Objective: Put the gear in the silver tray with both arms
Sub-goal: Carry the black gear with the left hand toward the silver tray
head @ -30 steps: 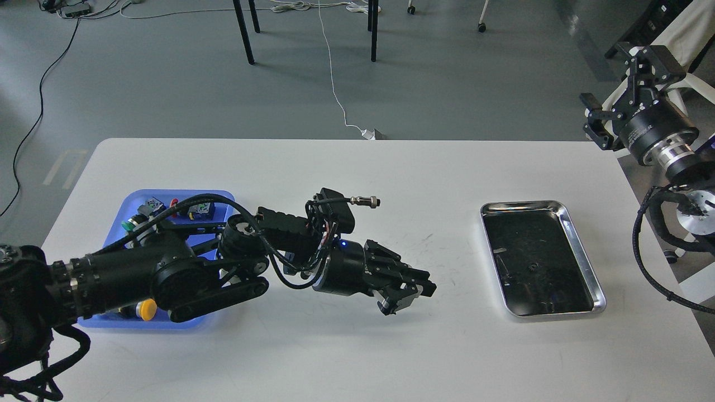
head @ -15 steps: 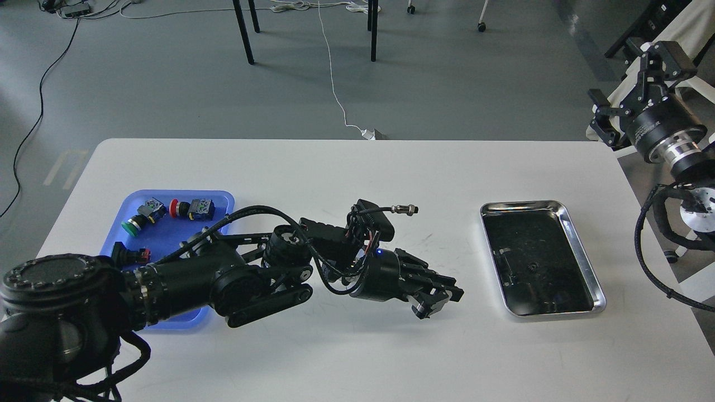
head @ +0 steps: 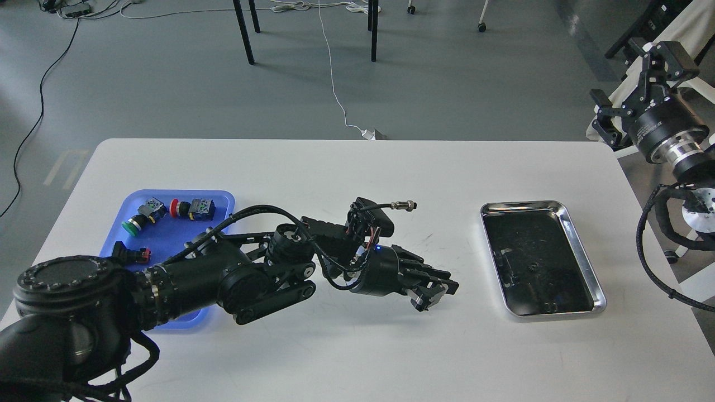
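Note:
The silver tray (head: 581, 255) lies on the right half of the white table, its dark bottom bare. My left gripper (head: 434, 291) reaches in from the left, low over the table and roughly a hand's width left of the tray. Its fingers are shut on a small grey-and-black piece of gear (head: 420, 301) that shows under the fingertips. My right gripper (head: 637, 84) hangs open and empty in the air beyond the table's far right corner, well away from the tray.
A blue plastic tray (head: 220, 196) at the left holds a green push button (head: 134, 223), a red push button (head: 180, 207) and a black-and-red part (head: 131, 254). My left arm covers its near side. Cables hang beside the table's right edge (head: 651, 240).
My left arm swung right with its load, from the table's middle toward the silver tray, then almost stopped. The blue tray's green and red buttons came into fuller view. My right gripper barely moved.

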